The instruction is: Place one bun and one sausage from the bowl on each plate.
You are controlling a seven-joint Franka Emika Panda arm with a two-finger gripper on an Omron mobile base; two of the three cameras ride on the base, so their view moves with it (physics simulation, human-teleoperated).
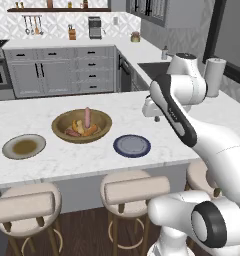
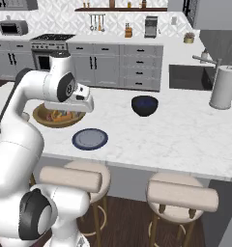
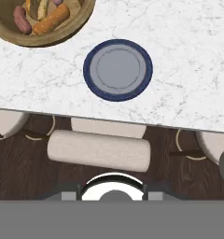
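One wooden bowl (image 1: 82, 126) sat on the marble island between two empty plates: beige plate (image 1: 24, 146), blue-grey plate (image 1: 132, 145). Two sausages (image 3: 21, 20) and buns inside. Gripper (image 1: 151, 110) open, empty, above counter.

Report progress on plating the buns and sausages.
Done: nothing yet. The blue-grey plate and the beige plate are both bare. In hand: nothing visible; the arm is raised over the counter's near edge, above the blue-grey plate. Left: all the food still lies in the wooden bowl, so a bun and a sausage must go on each plate.
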